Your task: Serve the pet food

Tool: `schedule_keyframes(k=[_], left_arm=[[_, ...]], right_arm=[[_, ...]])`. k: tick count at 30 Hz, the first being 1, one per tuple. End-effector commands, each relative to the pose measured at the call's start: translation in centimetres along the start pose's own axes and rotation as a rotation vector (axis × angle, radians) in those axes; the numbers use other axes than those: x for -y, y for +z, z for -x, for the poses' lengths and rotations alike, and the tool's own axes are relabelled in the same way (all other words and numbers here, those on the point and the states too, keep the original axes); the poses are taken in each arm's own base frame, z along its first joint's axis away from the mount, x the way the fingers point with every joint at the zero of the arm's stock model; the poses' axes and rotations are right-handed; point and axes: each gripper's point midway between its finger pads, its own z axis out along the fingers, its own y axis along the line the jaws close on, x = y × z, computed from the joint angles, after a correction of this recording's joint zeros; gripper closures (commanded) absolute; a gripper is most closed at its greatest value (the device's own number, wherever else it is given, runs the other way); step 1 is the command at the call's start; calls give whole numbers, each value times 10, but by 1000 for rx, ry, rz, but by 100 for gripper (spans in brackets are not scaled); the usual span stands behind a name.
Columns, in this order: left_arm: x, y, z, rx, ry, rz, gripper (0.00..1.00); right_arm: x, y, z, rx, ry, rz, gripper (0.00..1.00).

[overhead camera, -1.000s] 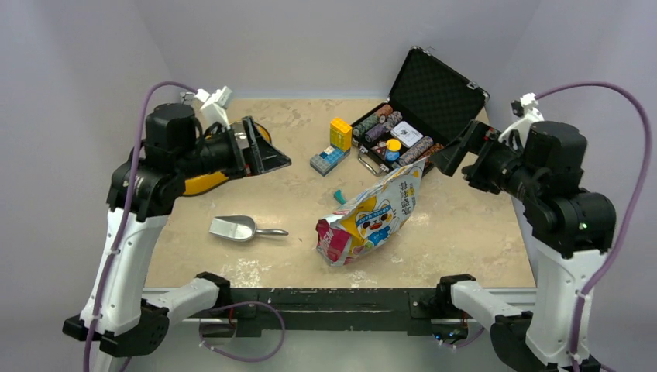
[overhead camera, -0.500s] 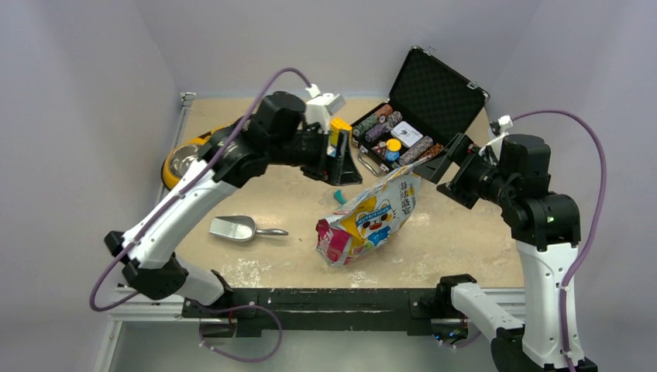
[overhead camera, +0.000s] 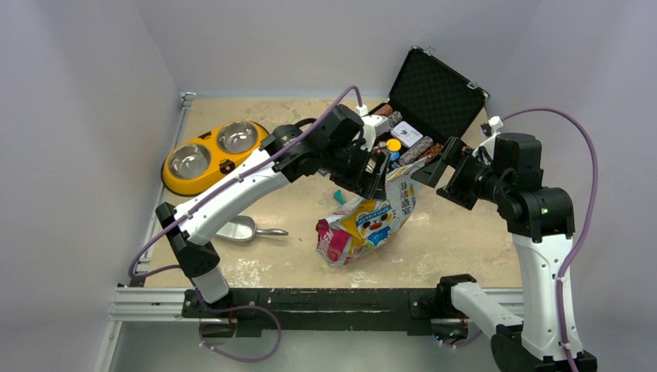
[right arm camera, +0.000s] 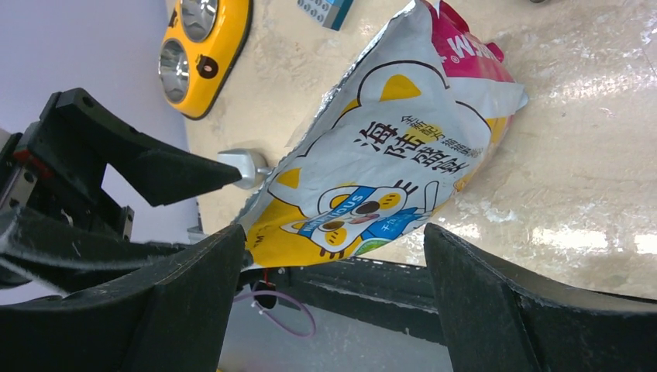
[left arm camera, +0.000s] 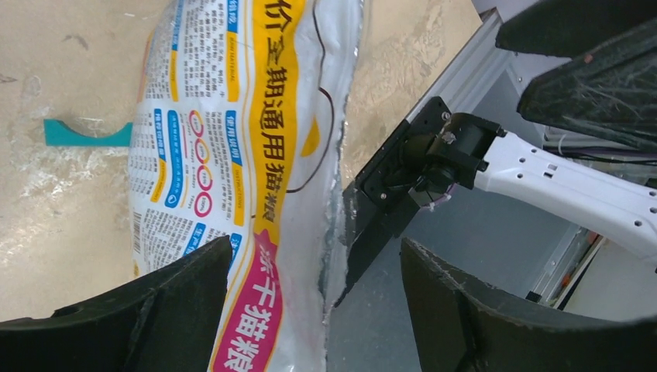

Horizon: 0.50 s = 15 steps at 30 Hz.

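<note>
hovering at the top edge of the pet food bag (overhead camera: 370,218), your left gripper (left arm camera: 316,248) has its fingers spread apart. your right gripper (right arm camera: 335,231) gapes wide too, near that edge. the bag sits on the table (overhead camera: 465,236), between scoop (overhead camera: 236,228) and case (overhead camera: 435,91).

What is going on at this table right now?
Two robot arms are getting ready to serve pet food. The left claw and right claw, both open, flank the raised top of the food bag; neither grips it. The scoop lies on the table, and the yellow double bowl shows no food.
</note>
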Motion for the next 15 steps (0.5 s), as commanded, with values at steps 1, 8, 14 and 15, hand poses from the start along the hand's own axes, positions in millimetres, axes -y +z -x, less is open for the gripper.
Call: schedule_keyframes(k=[1, 8, 14, 15], left_arm=[[11, 5, -1, -2, 36, 0, 17], [-3, 22, -7, -82, -24, 104, 31], [-13, 15, -6, -75, -26, 166, 56], [-15, 11, -5, -66, -20, 175, 57]], right_arm=[[-1, -2, 2, 6, -62, 9, 11], [-7, 4, -4, -70, -105, 49, 12], [-10, 10, -5, -107, -115, 66, 12], [-12, 11, -6, -120, -115, 76, 12]])
